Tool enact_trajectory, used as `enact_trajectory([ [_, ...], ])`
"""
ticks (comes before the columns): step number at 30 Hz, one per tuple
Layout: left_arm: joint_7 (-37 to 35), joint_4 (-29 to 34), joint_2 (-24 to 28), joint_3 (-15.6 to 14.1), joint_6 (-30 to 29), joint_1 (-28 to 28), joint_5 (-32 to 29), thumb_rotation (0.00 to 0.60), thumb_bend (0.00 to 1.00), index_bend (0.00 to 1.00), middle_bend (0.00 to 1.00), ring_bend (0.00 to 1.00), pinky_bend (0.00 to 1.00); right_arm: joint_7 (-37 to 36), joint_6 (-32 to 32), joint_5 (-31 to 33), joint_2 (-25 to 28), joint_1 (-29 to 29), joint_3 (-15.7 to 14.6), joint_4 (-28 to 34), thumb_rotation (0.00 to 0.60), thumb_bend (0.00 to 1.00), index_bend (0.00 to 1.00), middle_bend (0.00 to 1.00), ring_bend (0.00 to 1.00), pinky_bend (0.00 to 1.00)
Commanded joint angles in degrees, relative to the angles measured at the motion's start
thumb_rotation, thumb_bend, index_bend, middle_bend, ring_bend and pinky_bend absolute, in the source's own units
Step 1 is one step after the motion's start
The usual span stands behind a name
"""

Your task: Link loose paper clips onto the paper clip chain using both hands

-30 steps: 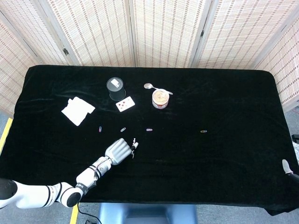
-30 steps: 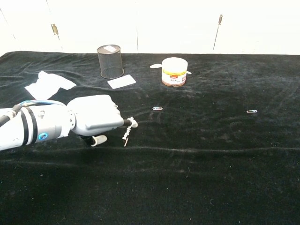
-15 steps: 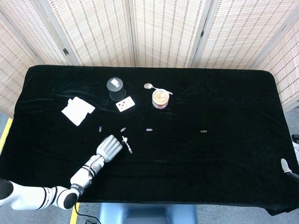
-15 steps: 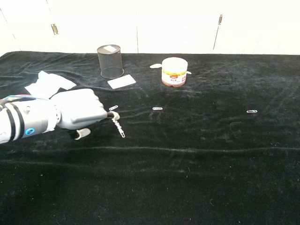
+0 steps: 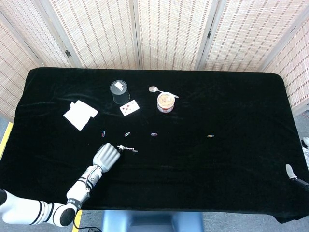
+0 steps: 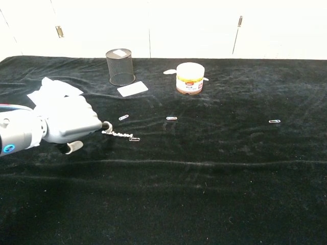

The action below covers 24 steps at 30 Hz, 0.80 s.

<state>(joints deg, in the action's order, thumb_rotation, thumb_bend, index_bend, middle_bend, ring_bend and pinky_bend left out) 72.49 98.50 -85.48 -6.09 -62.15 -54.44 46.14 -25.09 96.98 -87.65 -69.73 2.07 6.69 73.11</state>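
Left hand: the left hand (image 6: 64, 125) sits low over the worktop (image 6: 214, 173) at its front left, fingers curled together, pinching one end of the paper clip chain (image 6: 121, 135).
Right hand: the right hand (image 5: 292, 173) shows only as a tip at the far right edge of the head view; whether its fingers are apart or together cannot be told.
Chain: stretched flat on the cloth, running rightward from the left hand's fingertips.
Loose clips: one paper clip (image 6: 123, 117) just behind the chain, a second clip (image 6: 171, 118) further right, a third clip (image 6: 274, 121) well apart at the right, a fourth clip (image 5: 104, 133) left of the others.
Behind: mesh cup (image 6: 120, 67), playing card (image 6: 132, 89), jar (image 6: 189, 78), spoon (image 5: 155, 90), crumpled tissue (image 6: 53, 89).
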Motion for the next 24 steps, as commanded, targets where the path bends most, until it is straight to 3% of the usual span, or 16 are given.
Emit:
enact_trajectory([
  [1,-3.3,0.8,1.2,0.7,-1.9,0.9,3.2,0.600,0.50,0.10,0.83,0.83,0.88,0.1,0.3,-0.3,0.0,0.0,-0.1,0.1,0.600,0.36,0.00,0.00,0.00,0.00],
  [5,-10.2,0.8,3.1,1.8,-1.0,1.7,7.3,0.600,0.29,0.06,0.83,0.83,0.88,0.4,0.2,-0.3,0.0,-0.1,0.0,0.3,0.600,0.36,0.00,0.00,0.00,0.00],
  [8,-21.7,1.0,5.2,3.9,4.2,2.0,10.3,0.600,0.19,0.09,0.83,0.85,0.88,0.3,-0.6,-0.2,0.0,-0.5,-0.1,0.3,0.600,0.36,0.00,0.00,0.00,0.00],
  [13,-39.3,-1.5,7.8,6.4,12.3,1.9,16.4,0.600,0.21,0.29,0.86,0.89,0.91,0.2,-0.8,-0.1,0.1,-0.7,0.1,0.3,0.600,0.36,0.00,0.00,0.00,0.00],
  [18,-54.9,-7.1,4.8,8.4,15.5,2.8,22.5,0.600,0.21,0.44,0.92,0.94,0.98,-0.2,-1.7,0.0,0.1,-1.0,-0.1,0.2,0.600,0.36,0.00,0.00,0.00,0.00],
  [24,-69.8,-13.7,2.6,11.8,21.4,1.2,25.0,0.600,0.26,0.50,0.94,0.96,0.99,-0.3,-1.7,0.1,0.1,-1.0,-0.1,0.2,0.600,0.36,0.00,0.00,0.00,0.00],
])
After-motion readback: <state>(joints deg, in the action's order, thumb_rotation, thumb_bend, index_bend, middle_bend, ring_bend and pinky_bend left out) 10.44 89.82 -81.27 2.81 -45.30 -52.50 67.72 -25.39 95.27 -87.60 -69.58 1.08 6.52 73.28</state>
